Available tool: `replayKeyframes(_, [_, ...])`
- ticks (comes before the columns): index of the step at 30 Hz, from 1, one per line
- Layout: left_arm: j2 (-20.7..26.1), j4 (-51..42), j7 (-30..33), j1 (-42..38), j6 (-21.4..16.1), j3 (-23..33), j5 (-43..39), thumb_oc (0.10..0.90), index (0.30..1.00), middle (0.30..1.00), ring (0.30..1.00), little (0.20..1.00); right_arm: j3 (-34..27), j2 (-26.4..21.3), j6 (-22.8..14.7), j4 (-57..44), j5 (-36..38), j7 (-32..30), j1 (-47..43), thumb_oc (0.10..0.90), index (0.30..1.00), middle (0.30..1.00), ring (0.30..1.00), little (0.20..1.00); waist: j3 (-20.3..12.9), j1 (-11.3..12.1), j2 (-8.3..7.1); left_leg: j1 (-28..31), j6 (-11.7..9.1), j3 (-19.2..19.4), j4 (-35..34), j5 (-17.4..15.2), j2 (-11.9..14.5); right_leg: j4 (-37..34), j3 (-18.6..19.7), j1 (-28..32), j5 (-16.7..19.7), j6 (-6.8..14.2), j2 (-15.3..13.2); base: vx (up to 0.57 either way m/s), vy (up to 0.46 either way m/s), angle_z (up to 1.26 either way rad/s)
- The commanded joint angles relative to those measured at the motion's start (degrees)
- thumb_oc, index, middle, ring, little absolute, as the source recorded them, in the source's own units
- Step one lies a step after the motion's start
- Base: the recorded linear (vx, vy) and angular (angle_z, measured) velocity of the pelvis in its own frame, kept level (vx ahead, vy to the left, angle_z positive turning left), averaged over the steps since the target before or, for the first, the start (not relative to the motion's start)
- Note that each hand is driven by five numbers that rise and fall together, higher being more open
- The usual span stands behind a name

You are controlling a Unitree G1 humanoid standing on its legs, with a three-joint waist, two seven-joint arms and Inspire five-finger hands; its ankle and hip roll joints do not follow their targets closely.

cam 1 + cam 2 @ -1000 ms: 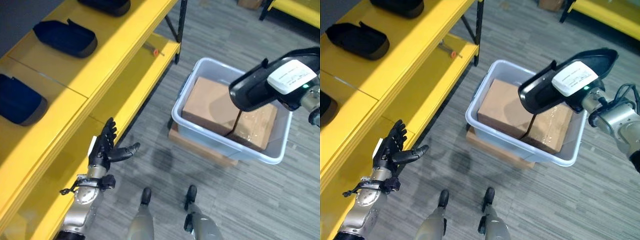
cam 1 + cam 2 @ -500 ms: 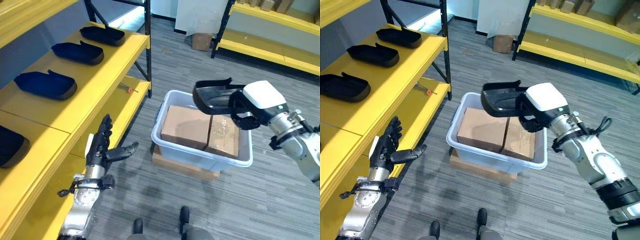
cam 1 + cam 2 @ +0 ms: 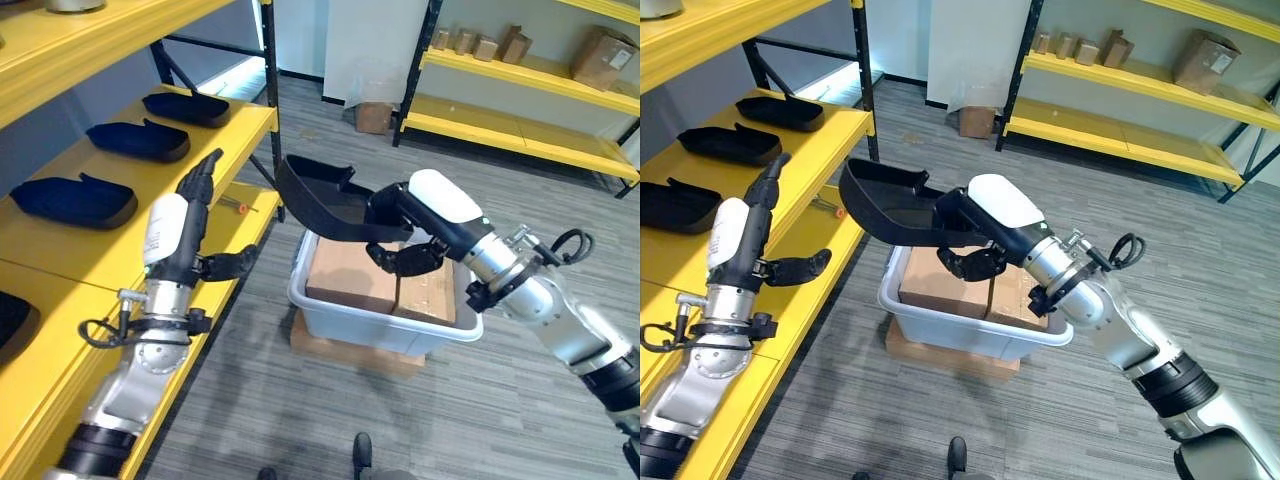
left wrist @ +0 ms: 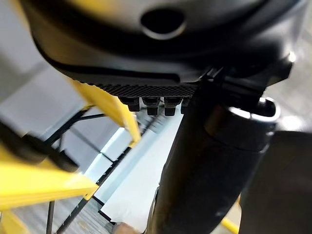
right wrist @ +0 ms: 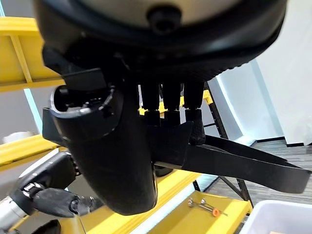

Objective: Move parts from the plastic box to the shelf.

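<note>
My right hand (image 3: 412, 238) is shut on a long black scoop-shaped part (image 3: 325, 198), and it holds the part in the air over the plastic box (image 3: 380, 328), still clear of the yellow shelf (image 3: 220, 130). In the right wrist view its fingers (image 5: 170, 114) curl over the part's edge (image 5: 243, 165). The pale box holds two brown cartons (image 3: 352, 280). Four similar black parts (image 3: 138, 140) lie in a row on the shelf's middle level. My left hand (image 3: 180, 225) stands open beside the shelf, fingers forward and slightly up and thumb (image 3: 235, 262) out towards the held part.
A small tool with a red tip (image 3: 238, 207) lies on the lower shelf level. The plastic box rests on a flat cardboard slab (image 3: 345, 352). A black shelf post (image 3: 270, 100) rises behind the held part. Another yellow rack (image 3: 520, 80) with cartons lines the far wall.
The camera has tilted up. My right hand has carried the black part leftward above the box, towards the shelf. My left hand has risen beside the shelf, still open.
</note>
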Motion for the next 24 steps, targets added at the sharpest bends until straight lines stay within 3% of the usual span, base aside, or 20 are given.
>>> replayKeyframes(1, [3.67,0.88,6.50,-6.01,-4.74,-2.82,7.21,0.900,1.000,1.000,1.000,1.000,-0.60,-2.52,-3.81,-3.71,6.10,-4.19,-9.80,0.400,0.300,0.300,0.300,0.300,-8.17,-0.16,2.07,-0.33,-1.13,-4.50,-1.49,-0.19,3.85,3.74,-1.18,2.98,-6.60,6.59,-4.14,0.00,0.000,0.00])
replayKeyframes(14, [10.70,-3.07,9.18,-10.58,-5.22,-8.58,18.21,0.900,1.000,1.000,1.000,1.000,2.00,-3.98,-5.09,-4.35,7.01,-4.99,-11.35,0.400,0.300,0.300,0.300,0.300,-8.63,-1.22,2.46,0.40,-1.28,-3.90,-1.49,-0.52,4.05,3.51,-0.78,3.40,-6.49,6.85,-4.26,0.01,0.004,-0.04])
replayKeyframes(24, [7.88,-6.47,10.49,-12.92,-4.43,-8.82,19.99,0.900,1.000,1.000,1.000,1.000,2.93,-1.40,-4.07,-3.27,6.04,-4.93,-11.18,0.400,0.300,0.300,0.300,0.300,-8.75,-1.41,2.33,0.46,-1.24,-3.68,-1.49,-0.65,4.06,3.21,-0.50,3.65,-6.52,6.72,-4.26,0.00,0.000,0.00])
